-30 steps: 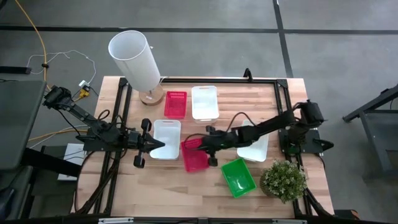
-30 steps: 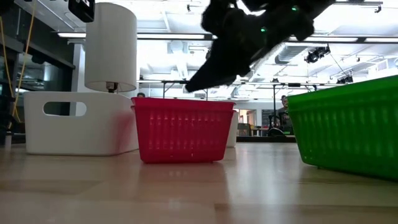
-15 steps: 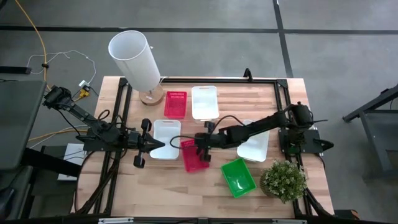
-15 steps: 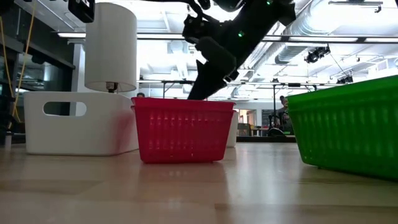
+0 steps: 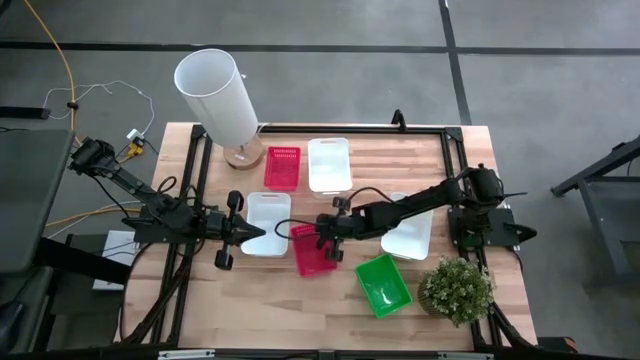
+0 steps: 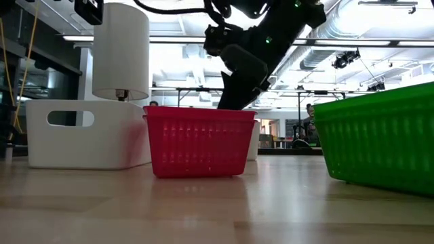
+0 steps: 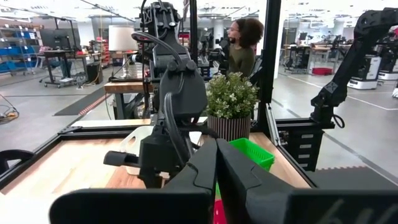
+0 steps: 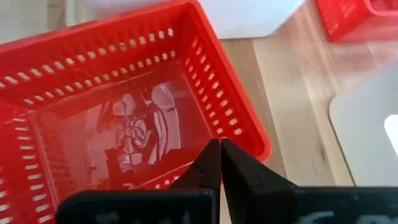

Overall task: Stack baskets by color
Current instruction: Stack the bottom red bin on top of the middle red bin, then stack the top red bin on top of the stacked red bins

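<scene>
Directly beneath clenched, empty right end effector (image 5: 322, 237): red basket (image 5: 313, 251), near rim.

2 red baskets (image 5: 313, 250) (image 5: 282, 167), 3 white baskets (image 5: 267, 223) (image 5: 329, 164) (image 5: 410, 235), 1 green basket (image 5: 384, 284), upright, unstacked.

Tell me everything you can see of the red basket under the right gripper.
The red basket is a small rectangular plastic tray with perforated sides and a glossy, empty floor. It stands upright on the table, open side up, beside a white basket and apart from the green basket. The right gripper, fingers shut, hangs over its rim at one end; whether it touches the rim cannot be told.
</scene>
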Controlling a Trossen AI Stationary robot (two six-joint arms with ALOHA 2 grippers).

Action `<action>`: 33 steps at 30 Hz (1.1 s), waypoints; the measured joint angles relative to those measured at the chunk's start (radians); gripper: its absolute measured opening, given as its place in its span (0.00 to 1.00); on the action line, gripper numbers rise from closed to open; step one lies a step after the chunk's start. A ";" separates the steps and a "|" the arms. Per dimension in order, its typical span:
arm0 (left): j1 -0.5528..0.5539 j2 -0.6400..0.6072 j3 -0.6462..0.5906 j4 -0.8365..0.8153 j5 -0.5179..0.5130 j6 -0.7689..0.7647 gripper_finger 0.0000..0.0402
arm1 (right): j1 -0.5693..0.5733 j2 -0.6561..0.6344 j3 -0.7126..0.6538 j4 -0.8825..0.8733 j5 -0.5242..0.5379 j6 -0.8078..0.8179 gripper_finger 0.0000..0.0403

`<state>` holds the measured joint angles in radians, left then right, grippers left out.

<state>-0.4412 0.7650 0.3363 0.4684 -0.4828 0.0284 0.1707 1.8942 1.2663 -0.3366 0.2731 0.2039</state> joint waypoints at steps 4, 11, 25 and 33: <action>0.000 0.000 0.000 0.000 0.000 0.000 0.00 | 0.000 0.000 0.000 -0.056 0.009 0.056 0.00; 0.000 0.000 0.000 0.000 0.000 -0.002 0.00 | -0.007 0.000 0.000 -0.130 0.009 0.093 0.00; 0.000 0.000 0.000 -0.001 0.001 -0.016 0.00 | 0.031 0.000 0.084 -0.266 0.031 0.136 0.00; 0.000 0.000 0.000 -0.005 0.001 -0.017 0.00 | 0.112 -0.066 0.073 -0.238 0.400 -0.030 0.00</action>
<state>-0.4412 0.7649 0.3363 0.4636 -0.4819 0.0113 0.2832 1.8282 1.3397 -0.5744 0.6726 0.1737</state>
